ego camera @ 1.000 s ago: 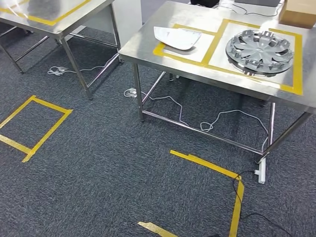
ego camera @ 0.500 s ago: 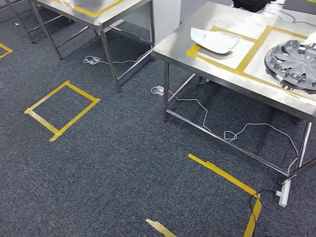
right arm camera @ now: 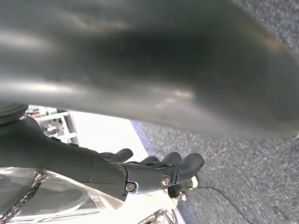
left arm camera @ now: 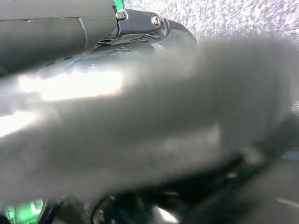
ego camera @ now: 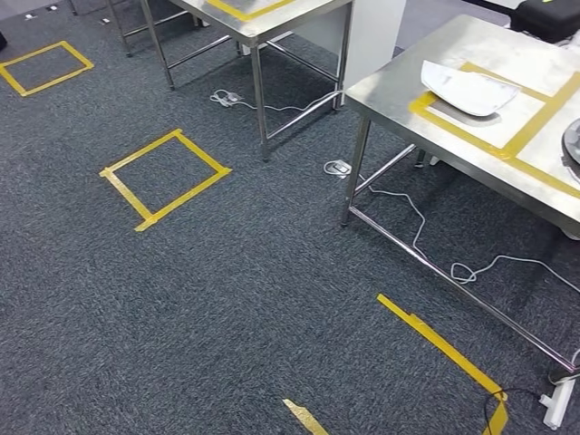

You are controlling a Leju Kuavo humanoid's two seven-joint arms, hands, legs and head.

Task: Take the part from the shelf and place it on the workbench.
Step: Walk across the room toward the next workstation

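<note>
A steel workbench (ego camera: 393, 86) stands at the right in the head view, with yellow tape frames on its top. A white curved part (ego camera: 468, 89) lies in one frame, and the rim of a grey wheel cover (ego camera: 573, 140) shows at the right edge. My left hand (left arm camera: 141, 28) hangs with dark fingers stretched out and a blurred grey thumb close to the lens. Over the carpet, my right hand (right arm camera: 148, 172) has its dark fingers out straight. I see nothing in either hand.
A second steel table (ego camera: 287, 14) stands at the back. Yellow tape squares (ego camera: 164, 178) mark the dark carpet, with tape lines (ego camera: 438, 340) nearer. White cables (ego camera: 410, 213) and a power strip (ego camera: 557, 403) lie under the workbench.
The camera has turned left: the whole scene has slid right, the wheel cover is nearly out of the picture, and another tape square has appeared at the far left.
</note>
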